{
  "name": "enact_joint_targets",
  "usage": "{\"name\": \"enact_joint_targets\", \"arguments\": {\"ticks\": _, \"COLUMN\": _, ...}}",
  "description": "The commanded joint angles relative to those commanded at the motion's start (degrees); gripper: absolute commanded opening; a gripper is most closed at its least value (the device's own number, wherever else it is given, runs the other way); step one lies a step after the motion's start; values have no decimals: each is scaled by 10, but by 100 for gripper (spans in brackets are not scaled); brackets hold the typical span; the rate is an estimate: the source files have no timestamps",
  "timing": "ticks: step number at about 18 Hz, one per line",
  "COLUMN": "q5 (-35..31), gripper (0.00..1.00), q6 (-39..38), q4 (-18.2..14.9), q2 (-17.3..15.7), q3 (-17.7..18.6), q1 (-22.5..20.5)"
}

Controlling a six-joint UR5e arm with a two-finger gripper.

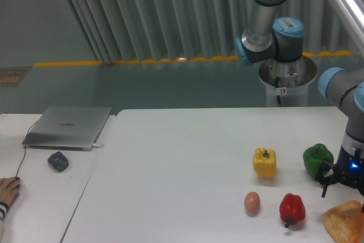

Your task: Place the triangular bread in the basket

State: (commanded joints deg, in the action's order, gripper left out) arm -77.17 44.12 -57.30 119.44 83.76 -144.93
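The triangular bread (346, 224), a golden-orange flaky pastry, lies at the table's front right corner and is partly cut off by the frame edge. My gripper (343, 190) hangs well above and behind it, beside the green pepper (316, 160). Its dark fingers (325, 186) are spread open with nothing between them. The right finger runs off the frame edge. The basket is out of view.
A yellow pepper (264, 162), a red pepper (292, 209) and a small tan egg (252, 201) sit left of the bread. On the left table are a laptop (68, 126), a dark mouse (58, 161) and a person's hand (7, 190).
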Motion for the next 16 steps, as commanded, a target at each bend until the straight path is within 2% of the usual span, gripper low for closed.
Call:
{"name": "enact_joint_targets", "arguments": {"ticks": 5, "q5": 0, "gripper": 99, "q6": 1, "q4": 1, "q2": 18, "q3": -10, "q1": 1}}
{"name": "enact_joint_targets", "arguments": {"ticks": 7, "q5": 0, "gripper": 90, "q6": 4, "q4": 1, "q2": 25, "q3": -18, "q1": 1}}
{"name": "enact_joint_targets", "arguments": {"ticks": 8, "q5": -1, "gripper": 89, "q6": 4, "q4": 1, "q2": 26, "q3": -21, "q1": 1}}
{"name": "enact_joint_targets", "arguments": {"ticks": 12, "q5": 0, "gripper": 90, "q6": 5, "q4": 1, "q2": 36, "q3": -28, "q1": 1}}
{"name": "enact_joint_targets", "arguments": {"ticks": 16, "q5": -1, "gripper": 100, "q6": 22, "q4": 1, "q2": 39, "q3": -32, "q1": 0}}
